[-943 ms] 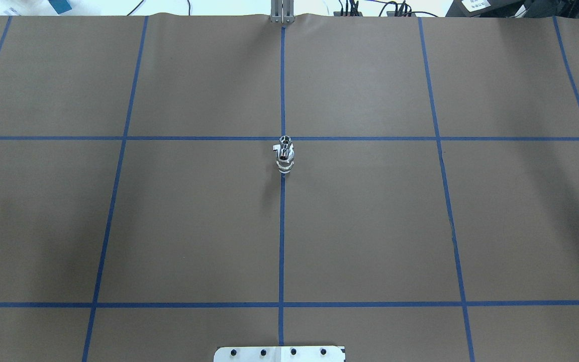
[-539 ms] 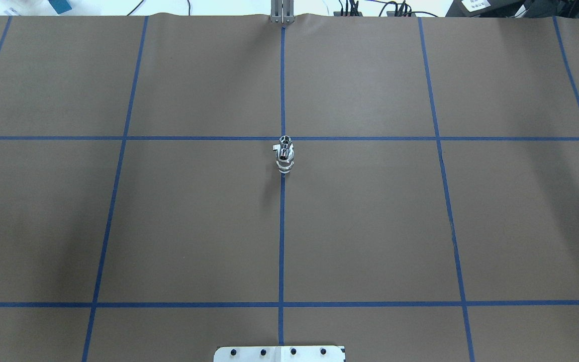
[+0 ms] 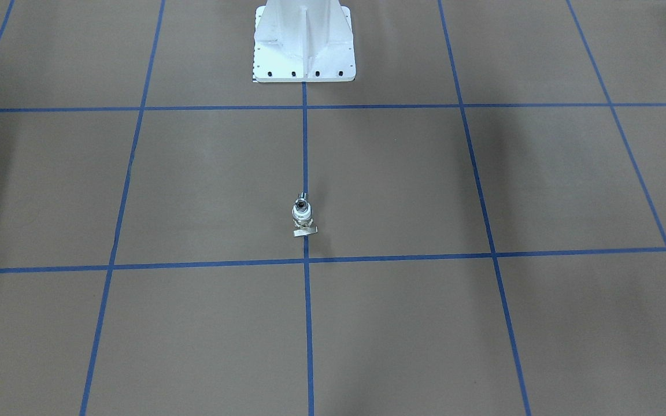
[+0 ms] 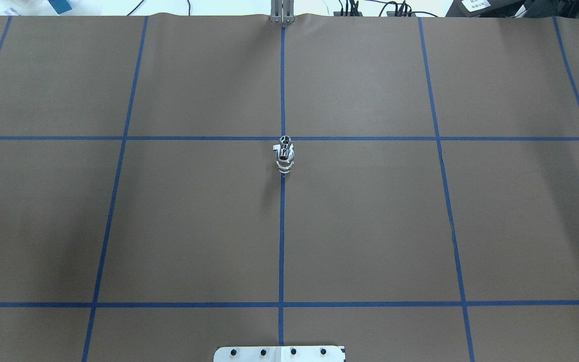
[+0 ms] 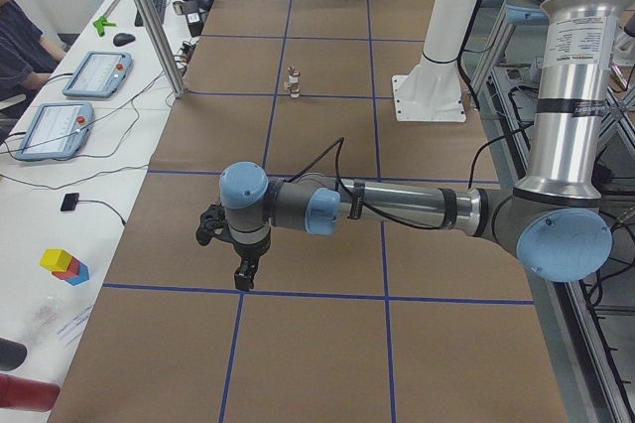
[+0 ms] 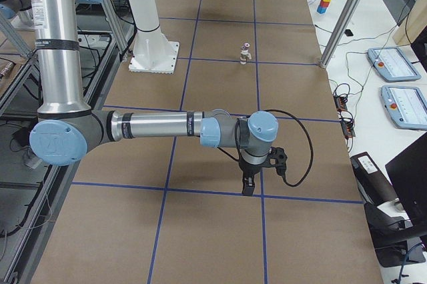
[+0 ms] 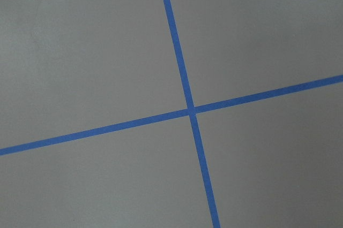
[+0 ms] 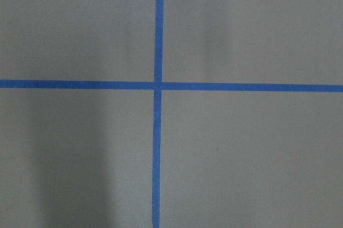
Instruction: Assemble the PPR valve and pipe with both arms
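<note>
The PPR valve [image 4: 284, 155] stands alone on the blue centre line in the middle of the table, with a white collar, a silver middle and a pale flat lever [image 3: 304, 231]. It also shows in the side views [image 5: 292, 80] [image 6: 245, 53]. A short grey-silver stub with a dark bore [image 3: 300, 205], the pipe, sits on the valve; I cannot tell how they are joined. The left gripper [image 5: 242, 279] and the right gripper [image 6: 247, 187] point down over the table's ends, far from the valve. I cannot tell whether they are open or shut. Both wrist views show only paper and tape.
The white base pedestal [image 3: 304, 40] stands at the robot's edge of the brown paper table [image 4: 370, 226]. Aluminium posts [image 5: 149, 16] [image 6: 347, 11], tablets [image 5: 55, 125] and a seated person [image 5: 15, 36] are beyond the far edge. Coloured blocks [image 5: 63, 264] lie off the table.
</note>
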